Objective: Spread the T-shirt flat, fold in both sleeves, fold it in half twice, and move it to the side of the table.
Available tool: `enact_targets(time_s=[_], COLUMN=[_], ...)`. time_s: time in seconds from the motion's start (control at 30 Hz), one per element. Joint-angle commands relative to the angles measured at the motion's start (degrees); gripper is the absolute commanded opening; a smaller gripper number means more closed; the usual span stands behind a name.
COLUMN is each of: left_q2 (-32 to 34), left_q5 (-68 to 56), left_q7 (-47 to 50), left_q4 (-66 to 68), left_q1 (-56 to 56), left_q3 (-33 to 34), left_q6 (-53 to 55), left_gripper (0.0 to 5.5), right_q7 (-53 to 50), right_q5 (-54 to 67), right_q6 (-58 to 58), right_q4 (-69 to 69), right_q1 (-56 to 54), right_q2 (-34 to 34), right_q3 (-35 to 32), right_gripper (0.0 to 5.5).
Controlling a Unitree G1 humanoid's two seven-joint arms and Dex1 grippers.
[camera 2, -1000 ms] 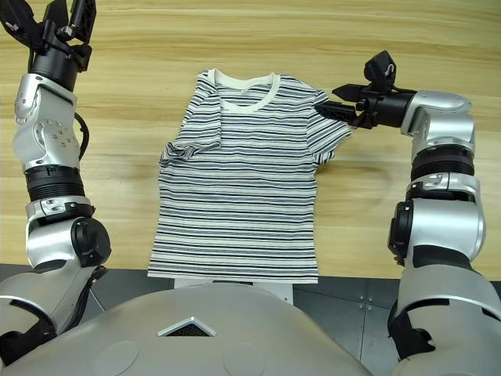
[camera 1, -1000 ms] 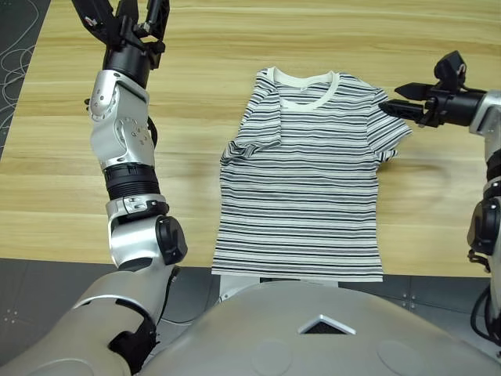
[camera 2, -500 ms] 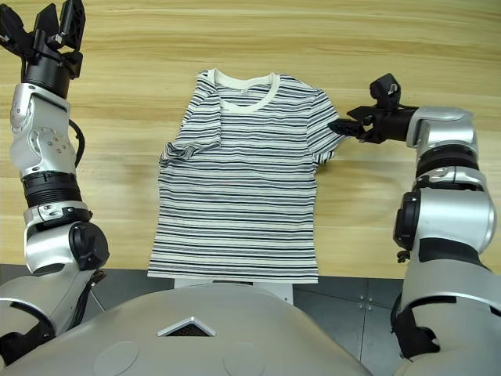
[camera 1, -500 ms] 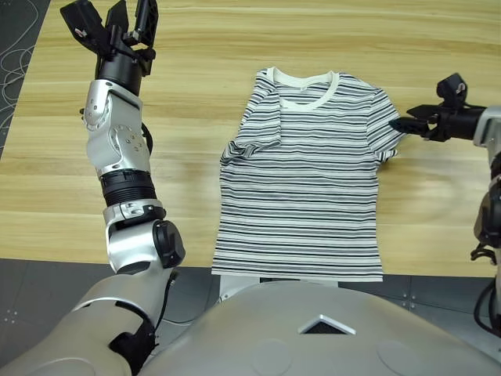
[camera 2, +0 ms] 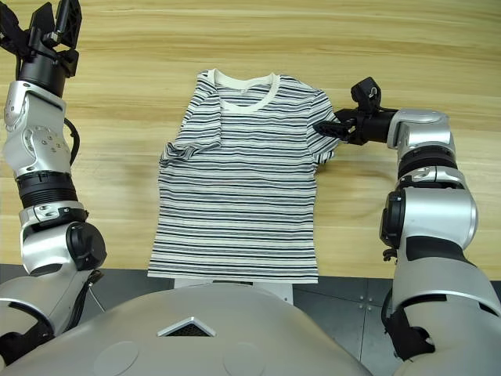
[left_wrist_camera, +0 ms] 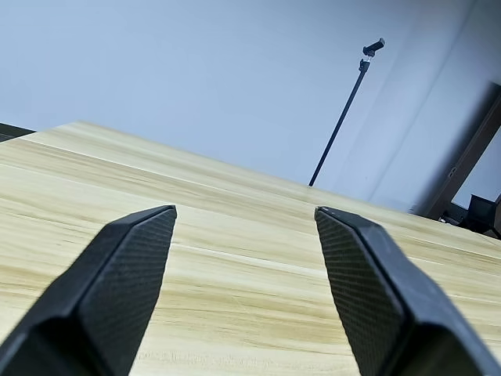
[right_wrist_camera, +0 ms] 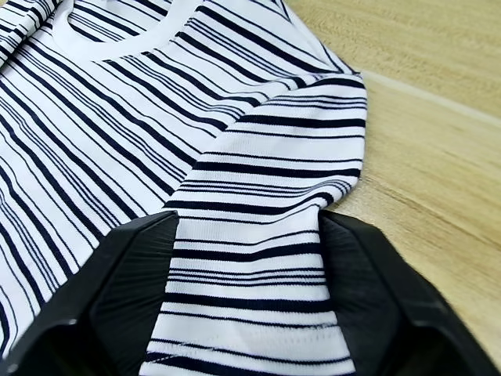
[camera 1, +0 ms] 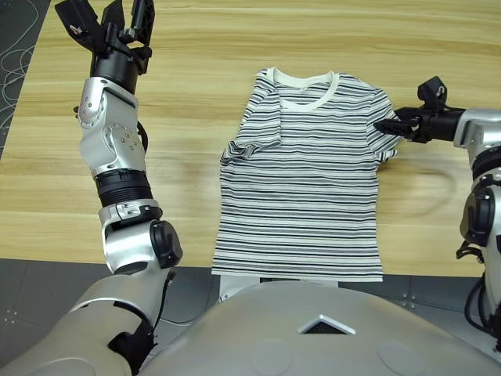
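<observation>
A striped black-and-white fabric T-shirt [camera 1: 301, 180] is lying mid-frame on a pale wooden table [camera 1: 196, 63] — right gripper [camera 1: 387, 125] straddling its sleeve [right_wrist_camera: 266, 235], fingers parted; left gripper [camera 1: 127, 19] hovering upper left, fingers splayed.

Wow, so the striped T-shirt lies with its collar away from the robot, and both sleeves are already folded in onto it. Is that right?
Not quite. On the T-shirt only the left sleeve is folded in. The right sleeve lies spread out, not yet folded, with the open right gripper straddling it, as the right wrist view shows. The collar does point away from the robot.
</observation>
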Motion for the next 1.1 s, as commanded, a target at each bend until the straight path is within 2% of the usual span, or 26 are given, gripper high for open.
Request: enact_targets(time_s=[0.03,0.43,1.1], left_q2=[0.30,-0.24,-0.89], left_q5=[0.30,0.32,0.11], left_q7=[0.72,0.72,0.93], left_q4=[-0.57,0.95,1.39], left_q1=[0.21,-0.93,-1.55], left_q3=[-0.44,-1.39,-2.12], left_q6=[0.75,0.72,1.00], left_gripper=[3.32,3.32,3.32], right_q7=[-0.24,0.51,5.53], right_q5=[-1.13,-0.89,0.46], right_q6=[0.58,1.15,1.96], right_q4=[0.68,0.00,-7.81], right_q1=[1.13,1.85,0.17], right_q2=[0.25,-1.45,-1.69], right_q3=[0.28,-0.25,-0.44], right_gripper=[2.41,0.12,0.12])
